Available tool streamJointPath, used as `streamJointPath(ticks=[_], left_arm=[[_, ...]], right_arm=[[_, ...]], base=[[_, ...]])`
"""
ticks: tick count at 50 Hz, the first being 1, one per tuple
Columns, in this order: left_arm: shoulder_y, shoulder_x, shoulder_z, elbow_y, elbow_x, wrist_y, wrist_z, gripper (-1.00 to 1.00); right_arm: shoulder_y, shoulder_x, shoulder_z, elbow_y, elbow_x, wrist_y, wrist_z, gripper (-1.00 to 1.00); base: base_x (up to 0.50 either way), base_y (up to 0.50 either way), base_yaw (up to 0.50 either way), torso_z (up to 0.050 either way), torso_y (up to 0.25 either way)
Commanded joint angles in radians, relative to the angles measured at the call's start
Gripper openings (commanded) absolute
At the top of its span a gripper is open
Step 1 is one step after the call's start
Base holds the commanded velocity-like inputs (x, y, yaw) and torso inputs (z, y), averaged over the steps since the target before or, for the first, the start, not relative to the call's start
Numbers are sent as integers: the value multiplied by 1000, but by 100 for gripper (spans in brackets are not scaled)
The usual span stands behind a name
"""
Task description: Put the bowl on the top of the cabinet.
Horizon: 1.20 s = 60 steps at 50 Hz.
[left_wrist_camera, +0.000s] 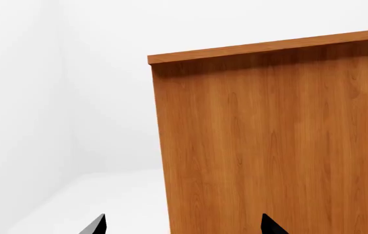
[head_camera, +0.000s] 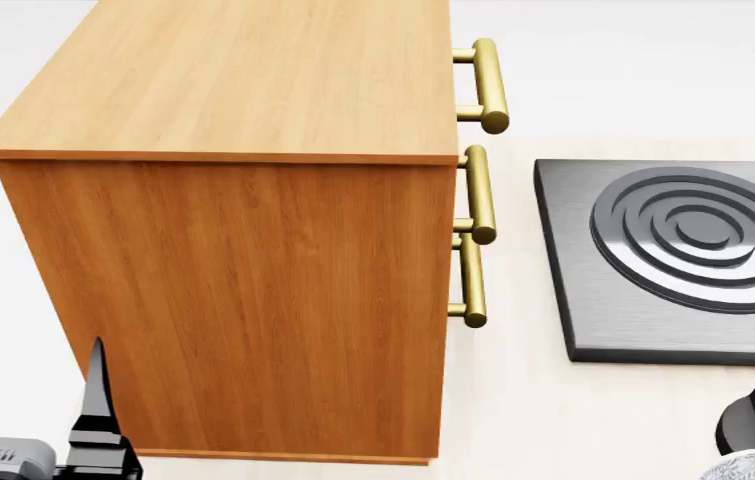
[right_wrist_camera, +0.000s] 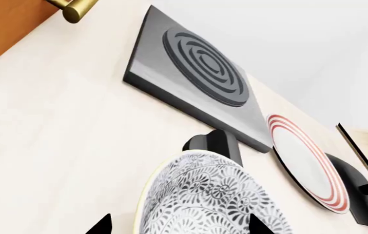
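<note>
White walls surround a pale cream desk (right_wrist_camera: 53,146) carrying the orange-brown wood-grain cabinet (head_camera: 257,260); the right end effector (right_wrist_camera: 177,226) straddles the leaf-patterned white bowl (right_wrist_camera: 203,200), its grip unclear; the left end effector (left_wrist_camera: 184,226) is spread apart.

bowl (right_wrist_camera: 210,200) cropped, claw tips only

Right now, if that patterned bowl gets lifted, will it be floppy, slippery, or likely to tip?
The bowl looks like glazed ceramic, so probably stiff, not floppy. Its smooth curved wall could slip between the right gripper's narrow black fingertips. Being deep and round, it might tilt if gripped off-centre, and would likely chip if dropped.
</note>
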Motion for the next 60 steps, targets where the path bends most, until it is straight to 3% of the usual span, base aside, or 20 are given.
streamJointPath(ticks=[1, 60], left_arm=[[2, -4, 0, 1, -3, 2, -4, 100], [2, -15, 9, -9, -14, 16, -18, 100]], right_arm=[[-3, -1, -7, 7, -2, -8, 3, 100], [-23, -7, -10, 65, 2, -61, 6, 100]], base=[[0, 0, 0, 0, 0], [0, 0, 0, 0, 0]])
